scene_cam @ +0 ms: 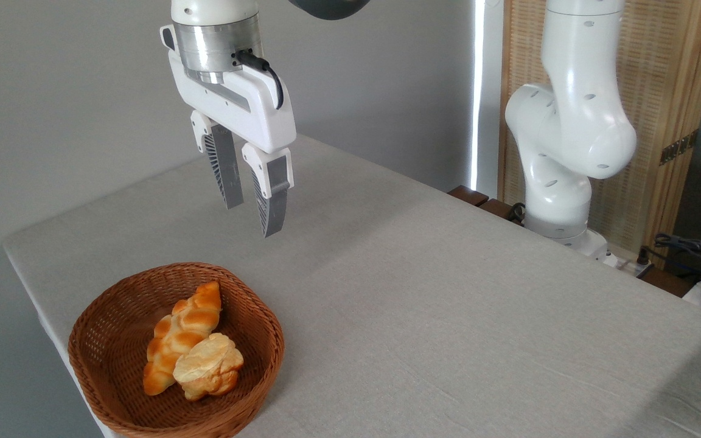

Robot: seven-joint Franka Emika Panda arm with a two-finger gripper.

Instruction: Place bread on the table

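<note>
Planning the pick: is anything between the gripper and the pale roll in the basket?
Nothing visible. The gripper hangs above the basket, jaws fully open and empty. The roll lies uncovered on top, touching the braided loaf beside it.

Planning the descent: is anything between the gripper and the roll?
Nothing: the camera view shows only open air between the gripper and the roll.

The bread [209, 365] lies in the basket [107, 328] on the table [448, 292], right of the loaf [181, 334].
</note>
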